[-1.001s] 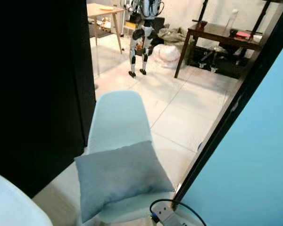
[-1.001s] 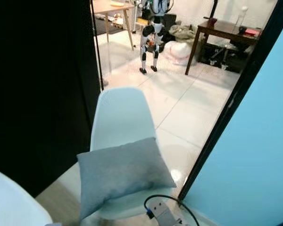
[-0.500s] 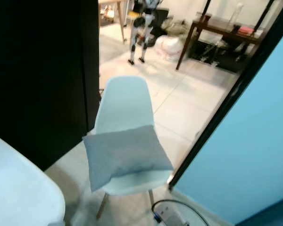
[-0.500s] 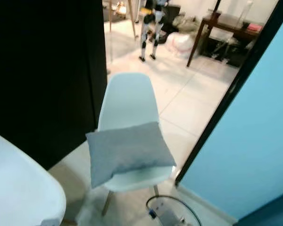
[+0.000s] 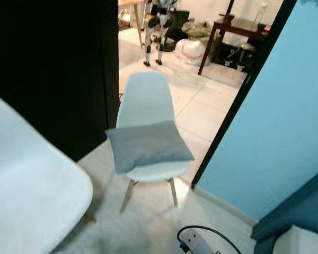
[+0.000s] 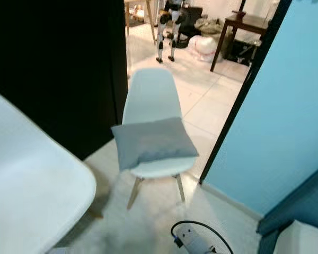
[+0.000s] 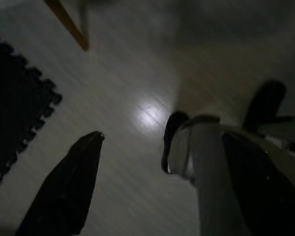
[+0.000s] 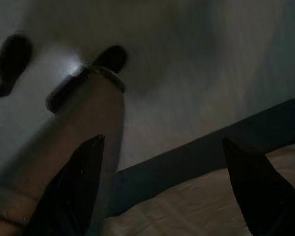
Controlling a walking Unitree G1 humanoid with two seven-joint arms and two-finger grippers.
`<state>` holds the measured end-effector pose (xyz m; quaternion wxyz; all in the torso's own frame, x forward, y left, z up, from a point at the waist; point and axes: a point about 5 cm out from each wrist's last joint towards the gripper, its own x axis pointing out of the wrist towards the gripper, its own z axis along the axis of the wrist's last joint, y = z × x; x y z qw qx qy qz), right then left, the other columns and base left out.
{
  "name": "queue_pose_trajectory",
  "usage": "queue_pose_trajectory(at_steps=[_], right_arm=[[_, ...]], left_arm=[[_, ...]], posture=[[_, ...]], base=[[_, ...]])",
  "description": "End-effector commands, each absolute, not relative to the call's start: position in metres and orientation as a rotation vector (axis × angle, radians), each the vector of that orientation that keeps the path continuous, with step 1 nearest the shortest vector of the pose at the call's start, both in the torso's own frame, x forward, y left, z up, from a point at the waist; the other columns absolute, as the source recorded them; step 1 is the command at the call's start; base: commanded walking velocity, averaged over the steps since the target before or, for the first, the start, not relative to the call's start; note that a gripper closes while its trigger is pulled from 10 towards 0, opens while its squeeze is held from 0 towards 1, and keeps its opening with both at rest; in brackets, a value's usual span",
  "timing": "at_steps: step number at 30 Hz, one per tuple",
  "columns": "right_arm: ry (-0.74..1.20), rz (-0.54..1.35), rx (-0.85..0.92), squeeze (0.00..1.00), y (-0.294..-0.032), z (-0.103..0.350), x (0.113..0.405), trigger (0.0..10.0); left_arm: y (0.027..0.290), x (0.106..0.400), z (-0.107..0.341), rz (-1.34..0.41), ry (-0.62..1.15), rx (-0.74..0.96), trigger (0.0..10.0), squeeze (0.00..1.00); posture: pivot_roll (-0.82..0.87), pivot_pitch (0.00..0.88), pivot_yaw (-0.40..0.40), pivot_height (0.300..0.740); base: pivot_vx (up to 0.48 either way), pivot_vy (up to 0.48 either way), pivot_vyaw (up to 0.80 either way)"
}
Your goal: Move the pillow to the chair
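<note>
A grey pillow [image 5: 147, 144] lies flat across the seat of a white shell chair [image 5: 144, 100] with wooden legs, in the middle of the eye views, a few steps ahead of me. Part of the pillow overhangs the seat's left edge. In the dim left wrist view my left gripper [image 7: 162, 136] hangs open above the pale floor beside my own leg. My right gripper [image 8: 162, 141] is likewise open and idle in the right wrist view, with nothing between its fingers [image 8: 78, 187].
A large white rounded surface [image 5: 32, 180] fills the near left. A black panel [image 5: 47, 69] stands left of the chair, a light blue wall [image 5: 286, 116] right of it. A grey-white part of my own body with a black cable [image 5: 199, 244] shows at the bottom of the eye views. Beyond stand another robot [image 5: 158, 26] and a dark table [image 5: 238, 26].
The whole picture has shifted: the camera has drawn back, so chair and pillow look smaller and farther. The pillow keeps its place on the seat.
</note>
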<state>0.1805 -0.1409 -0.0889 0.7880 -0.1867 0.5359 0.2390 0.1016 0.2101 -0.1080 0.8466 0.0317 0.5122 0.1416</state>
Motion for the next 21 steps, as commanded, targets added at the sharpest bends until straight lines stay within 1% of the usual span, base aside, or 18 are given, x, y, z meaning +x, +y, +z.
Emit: queue_pose_trajectory(at_steps=[1,3,15,21], right_arm=[[1.150,0.516,-0.402,0.00,-0.1427,-0.0890,0.1803,10.0],[1.149,0.527,-0.412,0.00,-0.1421,-0.0884,0.1814,10.0],[1.176,0.535,-0.418,0.00,-0.1424,-0.0896,0.1787,10.0],[1.203,0.507,-0.471,0.00,-0.1505,-0.0916,0.1746,10.0]], left_arm=[[0.1990,0.0940,-0.1121,0.265,1.117,0.041,10.0,0.00],[0.1990,0.0941,-0.1121,0.276,1.114,0.029,10.0,0.00],[0.1973,0.0909,-0.1131,0.275,1.124,0.020,10.0,0.00],[0.1958,0.0871,-0.1142,0.268,1.138,0.019,10.0,0.00]], posture=[[0.19,0.000,-0.146,0.730],[0.20,0.000,-0.147,0.730],[0.19,0.000,-0.145,0.730],[0.19,0.011,-0.140,0.730]], base=[[-0.292,0.000,0.00],[0.000,0.000,-0.24],[0.000,0.000,-0.76],[0.000,0.000,-0.76]])
